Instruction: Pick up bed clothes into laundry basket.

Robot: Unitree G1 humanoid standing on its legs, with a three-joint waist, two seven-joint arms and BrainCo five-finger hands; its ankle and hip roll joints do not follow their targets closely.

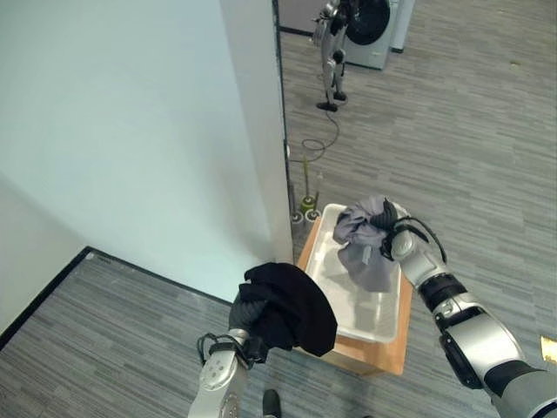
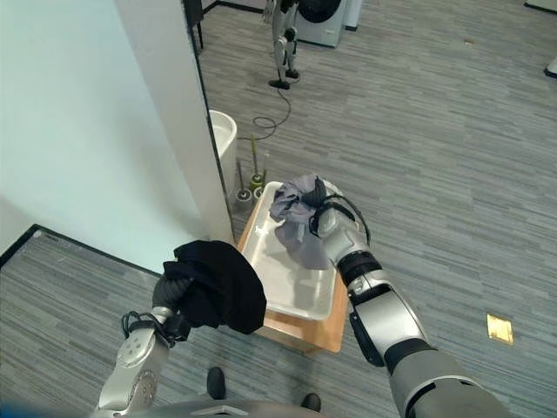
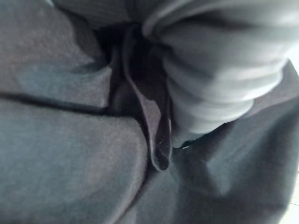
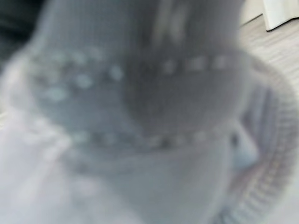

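A black garment (image 1: 291,306) hangs bunched from my left hand (image 1: 246,312), which is raised near the front left corner of the white laundry basket (image 1: 376,333). In the left wrist view the dark cloth (image 3: 70,154) is folded tight against the hand. My right hand (image 1: 389,233) is shut on a grey garment (image 1: 364,252), holding it over the middle of the basket with its lower end hanging down inside. The grey knit cloth (image 4: 140,116) is pressed close in the right wrist view. The basket rests on a low wooden stand (image 1: 370,357).
A white wall corner (image 1: 257,131) stands just left of the basket. A white bin (image 2: 222,131) and small bottles (image 1: 309,209) sit behind it. Far back are a washing machine (image 1: 374,30) and another robot (image 1: 331,61). Open grey floor lies to the right.
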